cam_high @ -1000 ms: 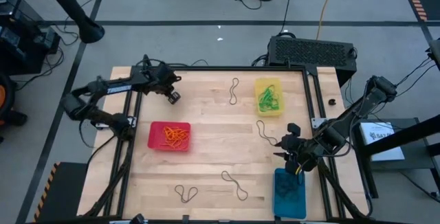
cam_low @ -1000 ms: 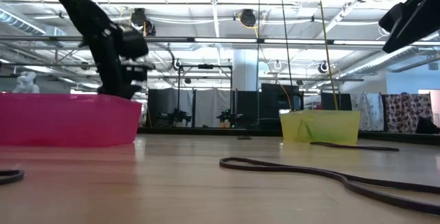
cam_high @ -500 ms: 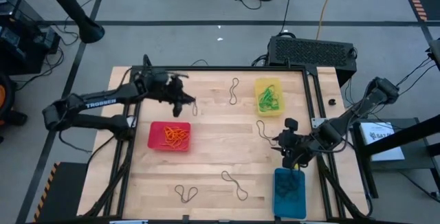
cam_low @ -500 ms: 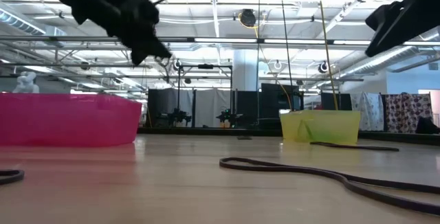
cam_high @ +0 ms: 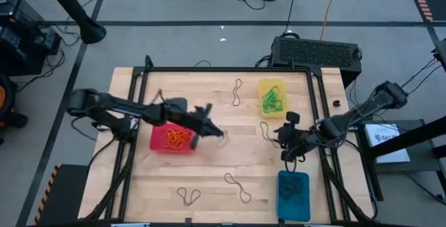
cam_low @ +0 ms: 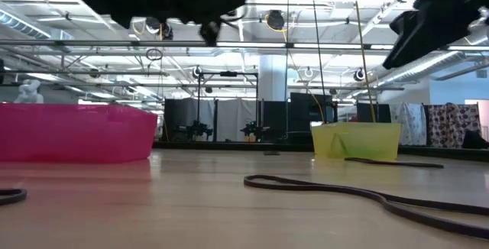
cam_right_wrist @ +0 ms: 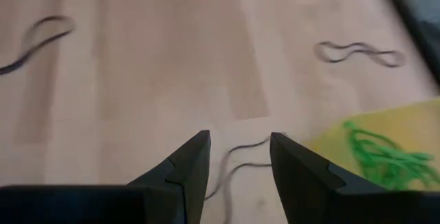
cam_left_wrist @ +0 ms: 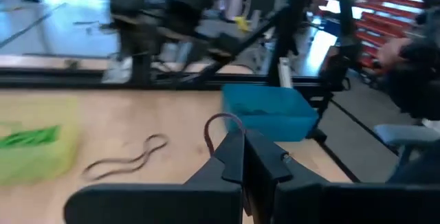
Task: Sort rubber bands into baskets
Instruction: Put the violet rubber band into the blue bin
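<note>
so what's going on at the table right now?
Rubber band sorting. The left gripper is shut on a dark band, carried over mid-table just past the red basket of orange bands. The right gripper hangs open over another dark band lying on the wood near the yellow basket, which holds green ones. The blue basket holds dark bands. More dark bands lie loose on the table.

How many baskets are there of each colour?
Red basket: 1
Yellow basket: 1
Blue basket: 1
Total: 3
</note>
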Robot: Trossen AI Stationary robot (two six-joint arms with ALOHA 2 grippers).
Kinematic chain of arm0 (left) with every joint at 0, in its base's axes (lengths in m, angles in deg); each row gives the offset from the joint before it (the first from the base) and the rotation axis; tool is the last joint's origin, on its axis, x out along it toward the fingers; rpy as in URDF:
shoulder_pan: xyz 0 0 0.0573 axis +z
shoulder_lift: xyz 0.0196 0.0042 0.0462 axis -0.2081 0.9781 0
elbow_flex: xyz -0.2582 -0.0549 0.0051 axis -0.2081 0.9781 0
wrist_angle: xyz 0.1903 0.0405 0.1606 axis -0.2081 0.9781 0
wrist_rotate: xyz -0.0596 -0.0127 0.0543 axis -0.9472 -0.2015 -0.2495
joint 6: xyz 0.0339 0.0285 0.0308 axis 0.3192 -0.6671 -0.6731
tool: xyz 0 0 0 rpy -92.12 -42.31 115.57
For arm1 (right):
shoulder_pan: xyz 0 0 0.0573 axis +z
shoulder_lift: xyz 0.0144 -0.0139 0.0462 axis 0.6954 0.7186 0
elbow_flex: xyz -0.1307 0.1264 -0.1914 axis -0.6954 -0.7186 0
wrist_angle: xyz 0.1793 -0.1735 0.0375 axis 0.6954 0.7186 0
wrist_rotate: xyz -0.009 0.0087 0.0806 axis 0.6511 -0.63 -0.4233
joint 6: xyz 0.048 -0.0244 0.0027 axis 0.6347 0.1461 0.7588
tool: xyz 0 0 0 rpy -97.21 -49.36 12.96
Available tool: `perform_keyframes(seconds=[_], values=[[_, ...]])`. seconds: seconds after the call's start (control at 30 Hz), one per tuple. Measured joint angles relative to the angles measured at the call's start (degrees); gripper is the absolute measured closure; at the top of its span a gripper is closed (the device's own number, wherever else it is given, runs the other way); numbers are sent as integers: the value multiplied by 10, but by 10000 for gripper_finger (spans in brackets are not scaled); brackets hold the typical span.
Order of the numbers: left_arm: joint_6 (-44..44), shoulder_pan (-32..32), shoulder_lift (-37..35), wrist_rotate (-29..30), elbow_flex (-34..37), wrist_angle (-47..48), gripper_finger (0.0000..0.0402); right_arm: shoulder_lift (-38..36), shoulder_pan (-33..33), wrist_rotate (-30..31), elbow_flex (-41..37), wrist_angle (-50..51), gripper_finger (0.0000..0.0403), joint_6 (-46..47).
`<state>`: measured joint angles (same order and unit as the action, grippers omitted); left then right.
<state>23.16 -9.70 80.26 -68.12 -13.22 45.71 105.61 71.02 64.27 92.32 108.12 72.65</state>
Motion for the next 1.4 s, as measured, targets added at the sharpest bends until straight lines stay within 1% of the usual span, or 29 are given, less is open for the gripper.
perform_keyframes(seconds=[0.13, 0.2, 0.27, 0.37, 0.43, 0.53, 0.6, 0.77, 0.9, 1.0, 1.1, 1.17, 1.27, 1.4], values=[[-29, -42, 100, -1, -53, -57, 400, 0, -18, 76, 0, 2, 257, 9], [-33, -59, 159, -1, -95, -89, 400, 0, -24, 110, 0, 3, 257, 20], [-31, -75, 218, -2, -149, -103, 400, 0, -28, 125, 0, 3, 257, 32], [-32, -101, 306, -3, -247, -98, 400, 0, -30, 124, 0, 3, 257, 47], [-43, -120, 364, -15, -320, -96, 400, 0, -30, 123, 0, 4, 257, 57], [-53, -145, 437, -21, -428, -93, 400, 0, -30, 122, 0, 16, 257, 73], [-62, -157, 483, -21, -501, -79, 400, 0, -30, 120, 0, 35, 257, 101], [-64, -177, 597, 13, -677, -13, 400, 0, -30, 120, 0, 75, 257, 153], [-71, -181, 668, 41, -789, 57, 400, 0, -30, 118, 0, 82, 257, 192], [-74, -176, 699, 52, -832, 84, 400, 0, -30, 118, 0, 81, 257, 177], [-74, -172, 713, 54, -838, 79, 398, 0, -30, 118, 0, 81, 257, 164], [-78, -170, 714, 58, -838, 83, 389, 0, -30, 118, 0, 77, 257, 164], [-80, -169, 712, 58, -839, 93, 365, 0, -30, 118, 0, 76, 257, 164], [-84, -169, 712, 58, -838, 105, 315, 0, -30, 118, 0, 72, 257, 180]])
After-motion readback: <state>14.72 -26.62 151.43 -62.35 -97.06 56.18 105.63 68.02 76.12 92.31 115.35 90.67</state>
